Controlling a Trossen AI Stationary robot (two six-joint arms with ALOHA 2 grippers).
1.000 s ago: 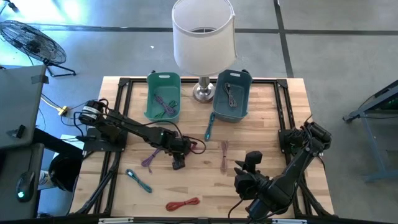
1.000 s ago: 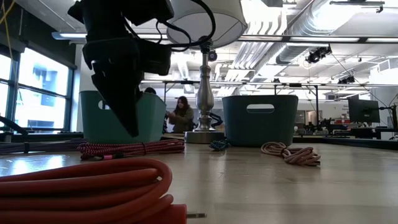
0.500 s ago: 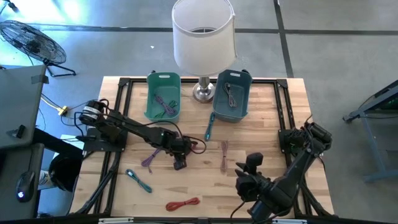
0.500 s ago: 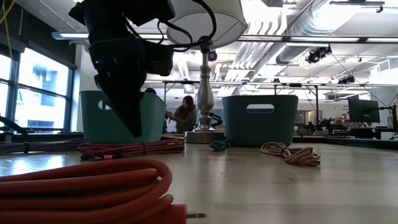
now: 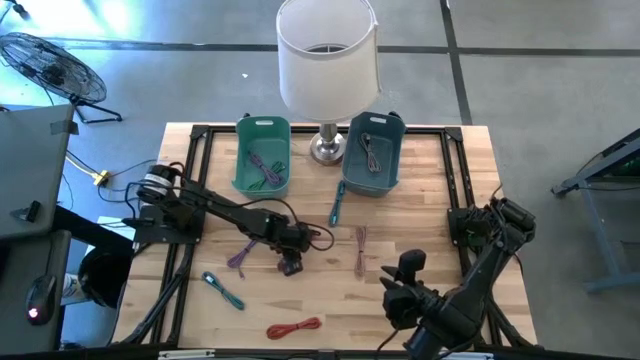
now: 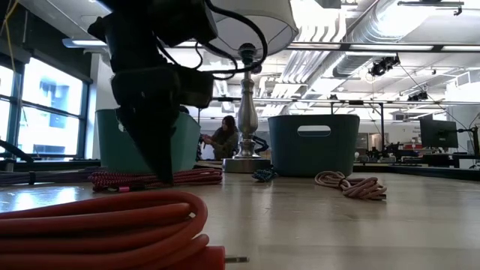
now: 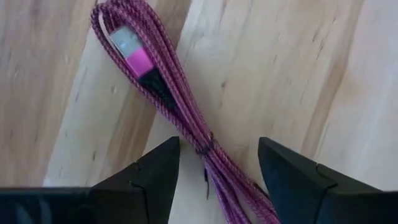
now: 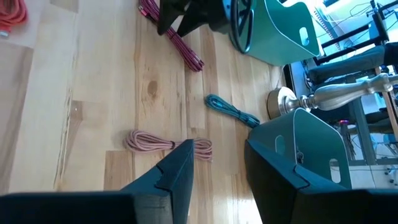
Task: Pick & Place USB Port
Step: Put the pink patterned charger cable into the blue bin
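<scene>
Left tool [image 7: 211, 171] lowered since earlier, open astride purple cable [image 7: 168, 93]; right tool moved slightly, parted.

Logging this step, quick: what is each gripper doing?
Left gripper: open, straddling the purple cable, not gripping.
Right gripper: open, holding nothing, at the table's near edge.

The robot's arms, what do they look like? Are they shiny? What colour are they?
Both arms are dark, nearly black, built from chunky jointed segments and not very shiny. Thin black cables loop along the left arm, and it has a pale round part near its base. The right arm looks bulkier. The left tool has two flat, wedge-shaped dark fingers; the right tool has the same angular pair.
</scene>
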